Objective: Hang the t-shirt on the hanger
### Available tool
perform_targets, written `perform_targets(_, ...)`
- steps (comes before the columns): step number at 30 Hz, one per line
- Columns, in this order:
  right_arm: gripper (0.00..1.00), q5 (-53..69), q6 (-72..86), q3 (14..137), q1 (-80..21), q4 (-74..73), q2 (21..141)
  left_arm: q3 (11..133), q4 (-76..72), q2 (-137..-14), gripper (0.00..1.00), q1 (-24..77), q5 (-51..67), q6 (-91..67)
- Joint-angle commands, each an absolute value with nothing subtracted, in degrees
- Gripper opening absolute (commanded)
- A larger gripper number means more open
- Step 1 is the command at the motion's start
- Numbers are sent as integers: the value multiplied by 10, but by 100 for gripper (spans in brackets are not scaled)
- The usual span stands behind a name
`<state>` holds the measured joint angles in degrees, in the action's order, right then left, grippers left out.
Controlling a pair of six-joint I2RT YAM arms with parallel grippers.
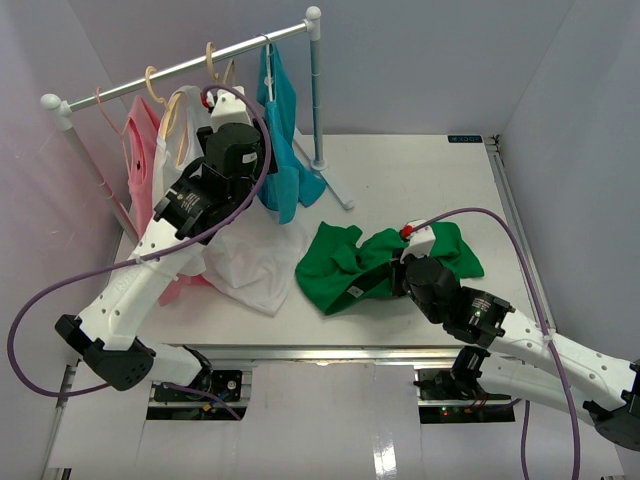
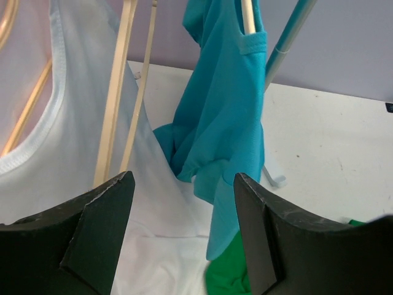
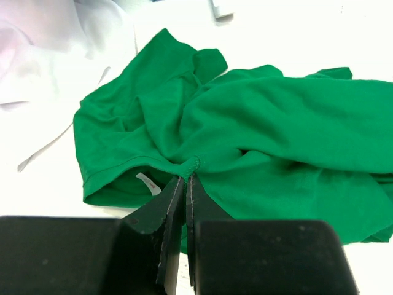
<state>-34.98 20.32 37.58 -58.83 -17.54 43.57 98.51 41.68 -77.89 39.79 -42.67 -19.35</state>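
The bright green t-shirt (image 1: 345, 265) lies crumpled on the white table, right of centre. My right gripper (image 3: 186, 177) is shut on a bunched fold of its collar seam, low over the table, and a white label shows beside it. The t-shirt (image 3: 264, 123) fills the right wrist view. My left gripper (image 2: 183, 179) is open and empty, held up by the clothes rack. The thin beige bars of the hanger (image 2: 113, 117) run just beyond its left finger, and its hook (image 1: 212, 58) sits on the rail. A corner of the t-shirt (image 2: 230, 270) shows low between the fingers.
On the rack rail (image 1: 190, 65) hang a pink shirt (image 1: 140, 140), a white shirt (image 1: 245, 260) whose hem spreads onto the table, and a teal t-shirt (image 1: 280, 130). The rack's right post (image 1: 317, 95) stands on the table behind the green cloth.
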Motion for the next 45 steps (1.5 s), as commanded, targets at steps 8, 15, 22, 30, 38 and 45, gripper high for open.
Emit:
perform_targets(8,8,-323,188,369,-587,-139,421,982,367,-755,73,294,-316,-128)
perform_targets(15,8,-325,186,369,-587,-141,419,969,364,-761,73,268,-298,-111)
perform_targets(22,8,-322,185,367,-586,-141,411,948,367,-770,72,224,-267,-132)
perform_targets(30,8,-311,183,367,-587,-144,403,937,337,-783,50,218,-198,-104)
perform_targets(38,8,-308,181,368,-587,-145,404,943,335,-791,30,218,-205,-86)
perform_targets(45,8,-307,181,368,-587,-145,403,960,345,-793,0,218,-239,-75)
